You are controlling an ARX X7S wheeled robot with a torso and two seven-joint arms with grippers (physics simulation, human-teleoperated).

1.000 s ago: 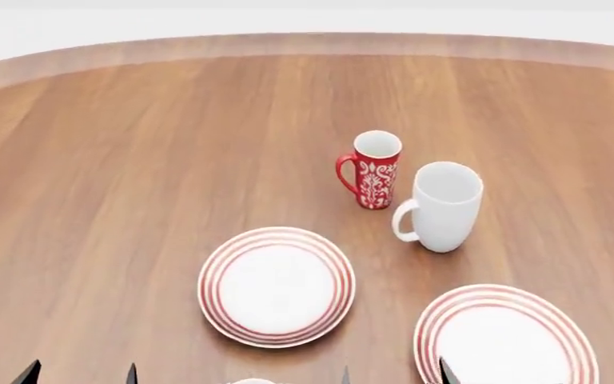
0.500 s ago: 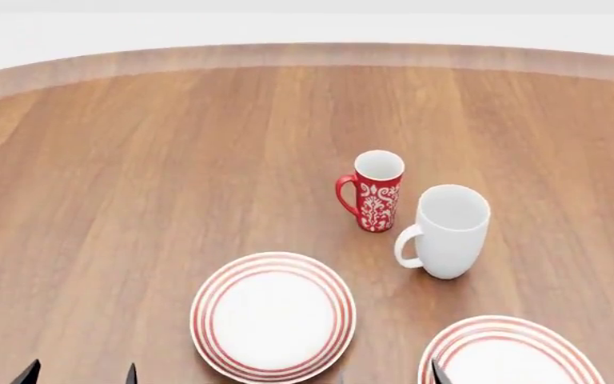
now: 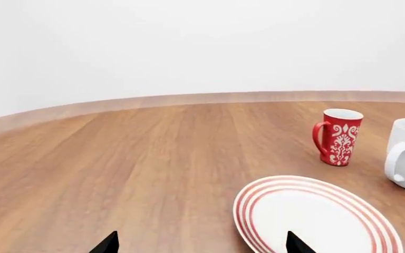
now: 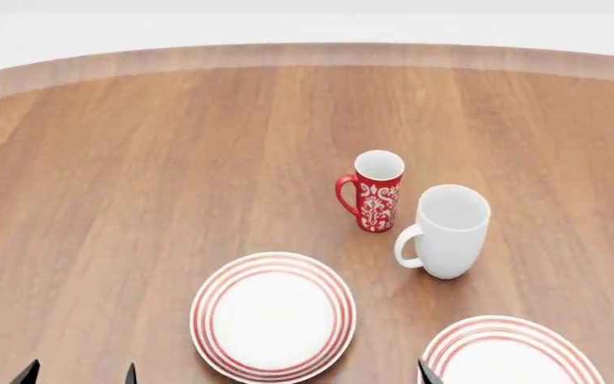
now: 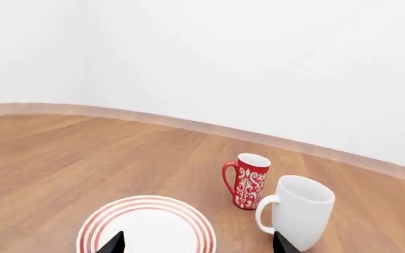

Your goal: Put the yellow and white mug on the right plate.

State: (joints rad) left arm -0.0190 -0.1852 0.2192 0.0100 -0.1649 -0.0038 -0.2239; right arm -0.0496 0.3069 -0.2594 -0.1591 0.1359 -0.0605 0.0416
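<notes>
The yellow and white mug is out of view now. The right plate, white with thin red rings, lies at the near right, partly cut off by the frame edge. Its look-alike, the left plate, lies to its left and also shows in the left wrist view and, it seems, in the right wrist view. My left gripper is open and empty, low at the near left. My right gripper is open and empty; one of its fingertips shows by the right plate's left rim.
A slim red mug with white floral pattern and a taller plain white mug stand close together behind the plates. The round wooden table's far edge curves across the back, with a white wall beyond it.
Since one second ago the head view has shifted, so mugs and plates sit lower in the frame. Over the last half second only the right fingertip has moved slightly left.
</notes>
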